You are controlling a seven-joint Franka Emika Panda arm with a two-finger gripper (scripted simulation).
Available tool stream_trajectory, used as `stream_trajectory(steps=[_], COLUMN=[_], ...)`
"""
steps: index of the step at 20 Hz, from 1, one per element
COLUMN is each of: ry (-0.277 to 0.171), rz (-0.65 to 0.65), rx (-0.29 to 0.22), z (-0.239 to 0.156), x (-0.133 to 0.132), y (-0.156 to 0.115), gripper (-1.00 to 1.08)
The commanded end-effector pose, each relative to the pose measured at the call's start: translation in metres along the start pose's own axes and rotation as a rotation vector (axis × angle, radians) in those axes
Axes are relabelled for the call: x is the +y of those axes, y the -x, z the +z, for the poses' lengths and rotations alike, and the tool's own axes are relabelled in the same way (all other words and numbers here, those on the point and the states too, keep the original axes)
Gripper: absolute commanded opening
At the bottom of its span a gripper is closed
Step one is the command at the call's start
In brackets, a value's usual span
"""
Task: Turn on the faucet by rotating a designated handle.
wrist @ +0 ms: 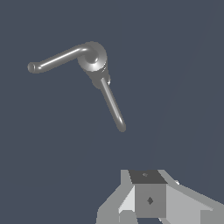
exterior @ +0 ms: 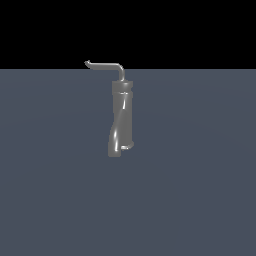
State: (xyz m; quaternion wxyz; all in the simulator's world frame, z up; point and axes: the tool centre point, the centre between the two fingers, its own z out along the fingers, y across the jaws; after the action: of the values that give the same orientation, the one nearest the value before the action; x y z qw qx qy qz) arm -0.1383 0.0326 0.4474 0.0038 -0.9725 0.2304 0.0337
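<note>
A flat slate-blue floor (exterior: 200,200) fills the lower part of the exterior view. Just above frame centre stands the glossy grey metal faucet (exterior: 121,120), a tall twisted upright cylinder with a collar. From its top the thin grey L-shaped handle (exterior: 105,65) reaches toward the exterior view's left, ending in a small hook. The pale grey gripper (wrist: 148,199) sits well apart from the faucet; whether its fingers are apart or together cannot be told.
</note>
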Motion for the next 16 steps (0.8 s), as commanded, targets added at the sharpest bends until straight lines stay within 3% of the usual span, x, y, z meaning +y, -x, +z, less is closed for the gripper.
stream_trajectory(steps=[1, 16], ry=[-0.005, -0.025], rz=[0.062, 0.431], rx=[0.000, 0.002], z=[0.003, 0.031], x=[-0.009, -0.061], y=[-0.011, -0.072], gripper=[-1.00, -1.00])
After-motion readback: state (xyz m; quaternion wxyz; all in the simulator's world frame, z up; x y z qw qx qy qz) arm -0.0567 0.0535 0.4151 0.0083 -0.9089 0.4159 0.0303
